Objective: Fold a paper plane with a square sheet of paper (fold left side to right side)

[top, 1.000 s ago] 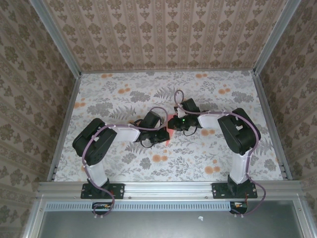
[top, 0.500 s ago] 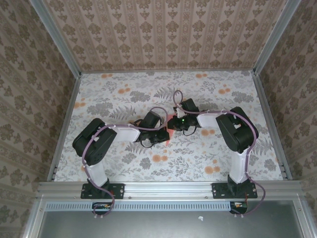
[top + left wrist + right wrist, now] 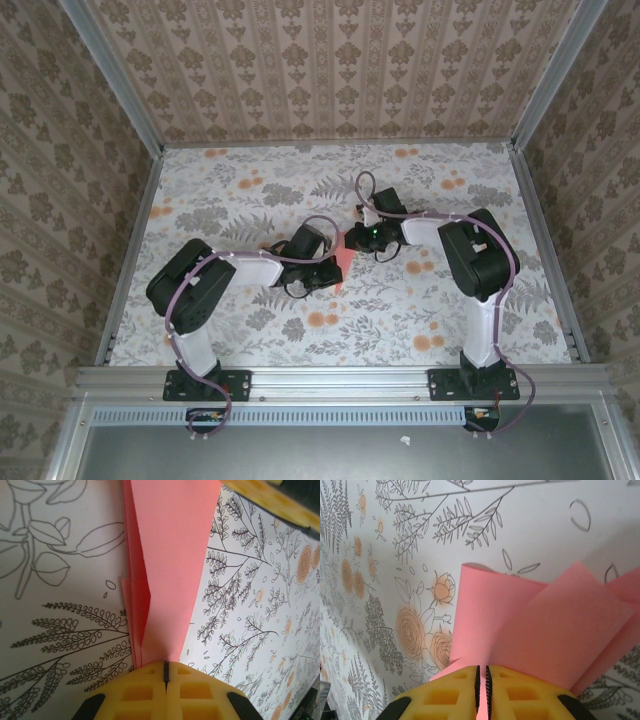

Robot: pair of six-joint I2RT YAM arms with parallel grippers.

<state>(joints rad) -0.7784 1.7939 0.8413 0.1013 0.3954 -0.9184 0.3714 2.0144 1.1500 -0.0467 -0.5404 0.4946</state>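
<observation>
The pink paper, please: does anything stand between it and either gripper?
Nothing visible does. The left gripper is shut directly on, and the right gripper is part open at, the folded pink paper, which lies on the flower-print table.

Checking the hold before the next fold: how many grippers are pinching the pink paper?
1. The left gripper pinches one end of the pink paper mid-table; the right gripper is part open at its folded layers on the other side.

nothing can be read: the paper (image 3: 175, 555) is unmarked, and the worktop (image 3: 60, 580) bears printed flowers and leaves, no letters.
</observation>
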